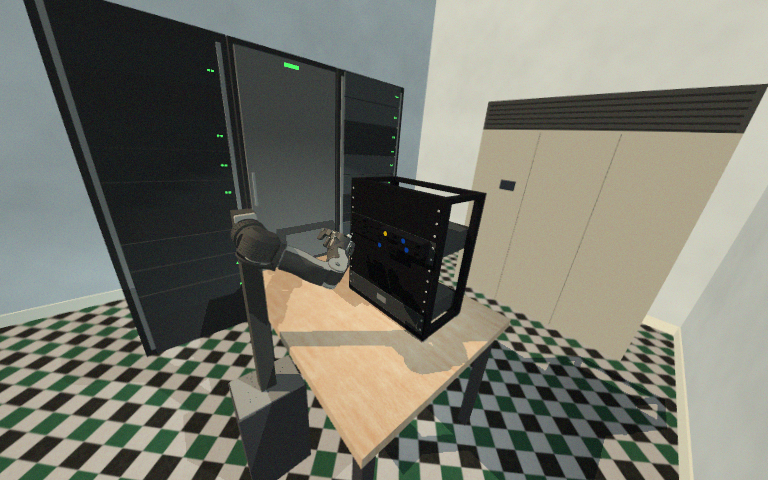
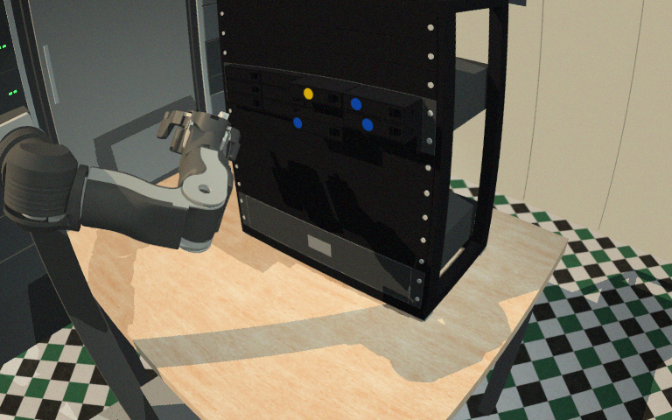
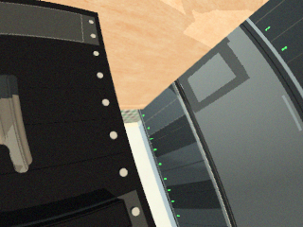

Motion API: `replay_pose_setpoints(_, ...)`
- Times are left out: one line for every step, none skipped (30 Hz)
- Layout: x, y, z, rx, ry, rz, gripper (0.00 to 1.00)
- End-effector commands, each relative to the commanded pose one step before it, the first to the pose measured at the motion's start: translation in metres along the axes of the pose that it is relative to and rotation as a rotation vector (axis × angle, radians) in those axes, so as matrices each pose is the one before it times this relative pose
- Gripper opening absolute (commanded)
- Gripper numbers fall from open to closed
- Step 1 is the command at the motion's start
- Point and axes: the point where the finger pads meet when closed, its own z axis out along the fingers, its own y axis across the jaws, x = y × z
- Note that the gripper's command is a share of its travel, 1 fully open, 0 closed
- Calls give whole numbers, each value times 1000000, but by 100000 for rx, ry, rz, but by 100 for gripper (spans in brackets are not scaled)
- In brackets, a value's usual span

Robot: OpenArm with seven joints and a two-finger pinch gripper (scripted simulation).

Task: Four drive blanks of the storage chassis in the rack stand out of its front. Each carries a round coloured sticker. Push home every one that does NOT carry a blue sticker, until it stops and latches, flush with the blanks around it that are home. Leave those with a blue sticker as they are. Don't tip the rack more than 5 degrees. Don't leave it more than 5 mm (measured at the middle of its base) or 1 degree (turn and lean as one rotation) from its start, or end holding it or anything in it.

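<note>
The black rack [image 2: 356, 148] stands on the wooden table [image 2: 297, 317]; it also shows in the top view [image 1: 413, 249]. Its storage chassis has four blanks standing out. One carries a yellow sticker [image 2: 308, 93], upper left. The others carry blue stickers: upper right [image 2: 355, 103], lower left [image 2: 297, 122], lower right [image 2: 367, 124]. My gripper [image 2: 198, 129] is open and empty, at the rack's left front post, left of the chassis and about level with it. In the wrist view one finger [image 3: 14, 127] shows against the rack's dark front panel [image 3: 57, 127].
Tall server cabinets [image 1: 169, 158] stand behind the arm. A beige cabinet [image 1: 594, 226] stands right of the table. The arm's pedestal [image 1: 266, 407] is at the table's left edge. The rack sits near the table's far right corner.
</note>
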Motion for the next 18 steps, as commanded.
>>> replay_pose_setpoints(-4464,1150,-1406,-15,-2063,901,100)
replay_pose_setpoints(-1231,915,-388,-265,-757,565,100)
replay_pose_setpoints(-1454,887,-534,-261,-899,653,100)
replay_pose_setpoints(-1633,967,-621,-285,-1008,738,100)
replay_pose_setpoints(0,0,0,0,0,0,100)
replay_pose_setpoints(0,0,0,0,0,0,100)
replay_pose_setpoints(-1816,1040,-716,-307,-1119,826,100)
replay_pose_setpoints(-2003,1103,-821,-326,-1231,916,100)
replay_pose_setpoints(-2193,1156,-934,-342,-1343,1009,100)
replay_pose_setpoints(-2385,1195,-1058,-354,-1455,1104,100)
replay_pose_setpoints(-2579,1221,-1192,-362,-1566,1200,100)
replay_pose_setpoints(-2774,1232,-1336,-366,-1676,1298,100)
replay_pose_setpoints(-2969,1226,-1491,-364,-1784,1396,100)
replay_pose_setpoints(-3166,1203,-1655,-357,-1889,1494,100)
replay_pose_setpoints(-3363,1163,-1830,-345,-1992,1591,100)
replay_pose_setpoints(-3560,1106,-2013,-328,-2091,1687,100)
replay_pose_setpoints(-3757,1031,-2205,-304,-2186,1781,100)
replay_pose_setpoints(-3954,938,-2405,-275,-2276,1873,100)
